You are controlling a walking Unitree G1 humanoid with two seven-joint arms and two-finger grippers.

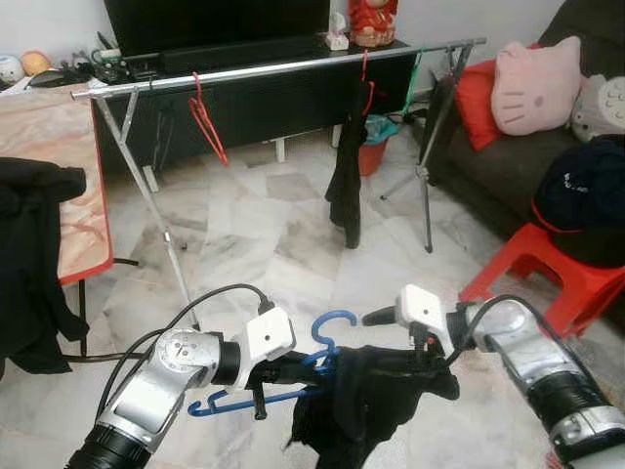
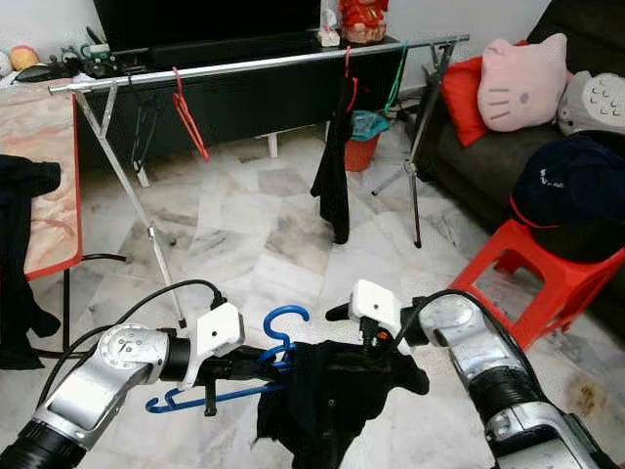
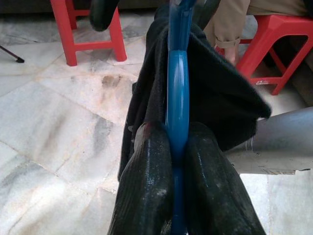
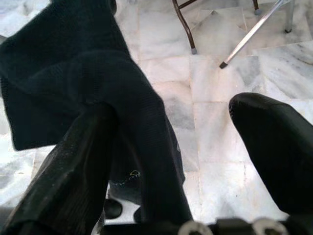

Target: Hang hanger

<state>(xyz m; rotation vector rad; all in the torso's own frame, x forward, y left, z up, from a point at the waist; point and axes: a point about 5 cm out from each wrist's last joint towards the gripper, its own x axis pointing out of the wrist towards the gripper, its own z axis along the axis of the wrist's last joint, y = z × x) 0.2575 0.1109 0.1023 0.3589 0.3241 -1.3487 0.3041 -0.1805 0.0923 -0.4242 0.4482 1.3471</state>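
At the far left a black cloth (image 1: 29, 264) hangs over the edge of a desk (image 1: 78, 234), and behind it a metal clothes rail (image 1: 273, 66) runs across the room with a red hanger (image 1: 207, 122) and a dark garment (image 1: 347, 181) already on it. Low and near, the left pincer (image 3: 177, 161) is pressed together on the blue hanger (image 1: 322, 344), its two fingers (image 3: 146, 186) clamping the flat blue plastic just below the hook. Draped over that hanger is a black garment (image 1: 366, 396), soft and limp, likely to slide along the smooth plastic if the hanger tilts. The hanger itself looks light and stiff, so a grip near the hook should steer it well. To the right, the right pincer (image 4: 176, 147) is spread, one finger under a fold of the cloth, the other clear of it. A red stool (image 1: 547, 274) stands further right beside a sofa (image 1: 508, 156).
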